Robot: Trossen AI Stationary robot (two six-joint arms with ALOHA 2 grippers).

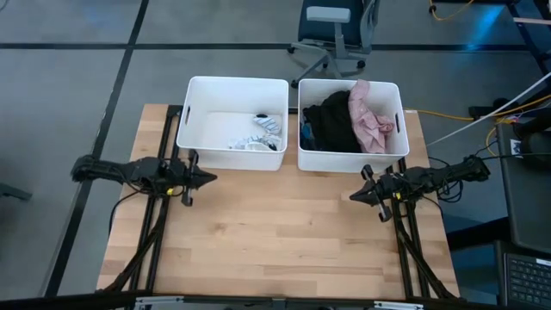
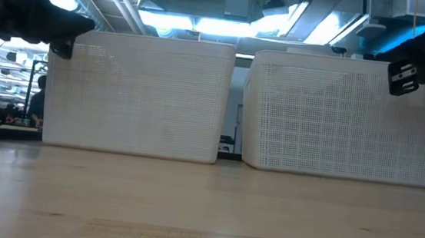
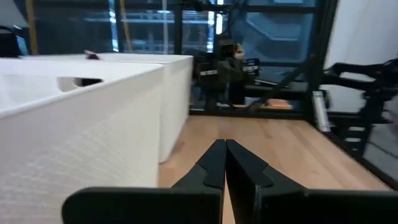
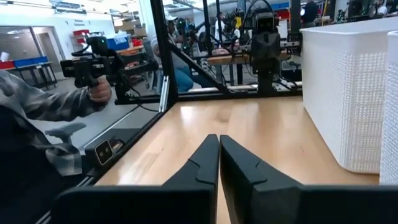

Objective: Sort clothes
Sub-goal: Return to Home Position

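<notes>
One black garment [image 1: 330, 123], one crumpled pink cloth [image 1: 372, 117]

A grey floor [image 1: 60, 77] surrounds the wooden tabletop [image 1: 275, 241]. An office chair [image 1: 330, 15] stands behind it. Bright ceiling lights [image 2: 205, 26] glow overhead.

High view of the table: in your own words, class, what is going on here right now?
Nothing is being handled. Both arms hover over the wooden table, the left gripper and right gripper shut and empty. Behind them, the left white tub holds striped and white clothes; the right white tub holds a black garment and a pink cloth.
</notes>
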